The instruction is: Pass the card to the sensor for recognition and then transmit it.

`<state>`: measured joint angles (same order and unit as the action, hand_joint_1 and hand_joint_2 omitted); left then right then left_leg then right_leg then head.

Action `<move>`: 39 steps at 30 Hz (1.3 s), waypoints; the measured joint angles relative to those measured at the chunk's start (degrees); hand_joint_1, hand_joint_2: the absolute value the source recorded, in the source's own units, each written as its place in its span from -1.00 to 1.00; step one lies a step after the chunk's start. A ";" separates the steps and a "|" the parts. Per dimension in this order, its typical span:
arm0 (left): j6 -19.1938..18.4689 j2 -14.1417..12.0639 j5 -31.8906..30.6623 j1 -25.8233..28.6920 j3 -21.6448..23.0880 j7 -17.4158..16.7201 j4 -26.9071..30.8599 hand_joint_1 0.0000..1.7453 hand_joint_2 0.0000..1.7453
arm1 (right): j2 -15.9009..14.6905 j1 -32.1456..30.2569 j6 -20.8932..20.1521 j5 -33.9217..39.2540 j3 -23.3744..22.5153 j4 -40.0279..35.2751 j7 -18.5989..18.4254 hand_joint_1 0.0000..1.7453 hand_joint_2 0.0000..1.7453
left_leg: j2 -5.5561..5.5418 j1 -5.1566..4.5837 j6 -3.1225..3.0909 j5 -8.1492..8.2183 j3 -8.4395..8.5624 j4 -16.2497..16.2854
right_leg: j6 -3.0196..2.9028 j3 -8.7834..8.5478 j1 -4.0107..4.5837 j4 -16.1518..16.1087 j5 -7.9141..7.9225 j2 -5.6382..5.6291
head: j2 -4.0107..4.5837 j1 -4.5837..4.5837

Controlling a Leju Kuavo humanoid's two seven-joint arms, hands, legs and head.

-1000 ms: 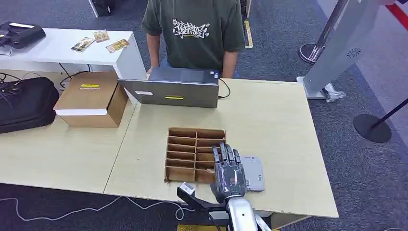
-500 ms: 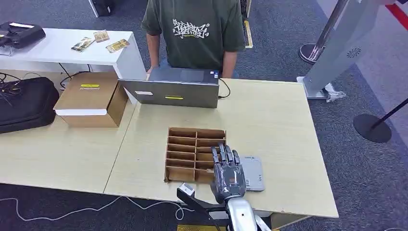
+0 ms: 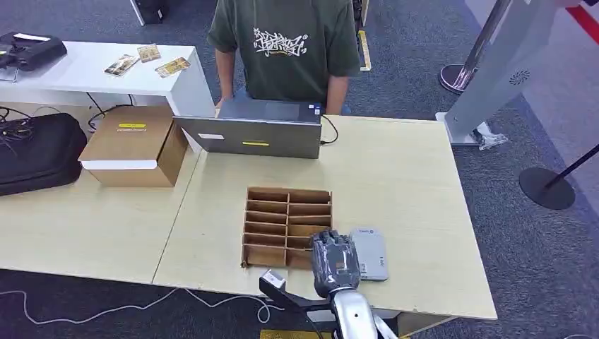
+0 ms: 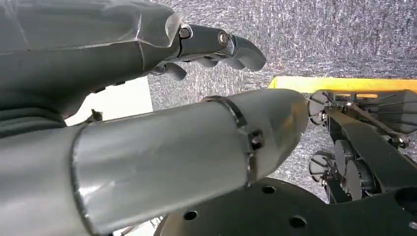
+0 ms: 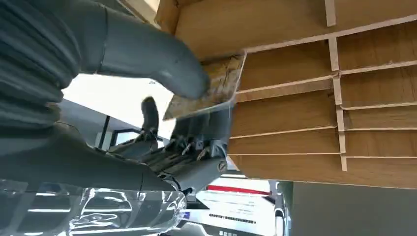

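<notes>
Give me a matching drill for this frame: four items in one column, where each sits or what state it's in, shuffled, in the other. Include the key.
Items
1. card
2. sensor
3. laptop
4. left hand

Place or state
A. flat on the table, just right of the wooden divider tray
B. at the table's far edge, in front of the person
C. pinched between the right hand's thumb and fingers
D. hanging over the grey carpet, holding nothing

Pairs: 1-C, 2-A, 3-B, 4-D
</notes>
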<state>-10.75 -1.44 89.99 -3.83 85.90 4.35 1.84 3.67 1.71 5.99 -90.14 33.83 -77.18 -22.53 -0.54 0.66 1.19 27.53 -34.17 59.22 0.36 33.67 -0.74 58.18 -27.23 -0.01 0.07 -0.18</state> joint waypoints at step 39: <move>0.52 0.11 0.00 0.02 -0.09 0.83 0.00 -1.00 -1.00 | 0.46 0.32 0.81 0.00 -0.26 0.46 0.72 1.00 1.00 | 0.00 0.00 0.00 0.00 0.00 0.00 | 0.00 0.00 0.00 0.00 0.00 0.00 | 0.00 0.00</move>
<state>-10.23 -1.33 89.99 -3.80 85.81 5.18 1.84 4.13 2.03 6.80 -90.14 33.57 -76.72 -21.81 -0.54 0.66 1.19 27.52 -34.17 59.22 0.36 33.67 -0.74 58.18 -27.23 -0.02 0.07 -0.17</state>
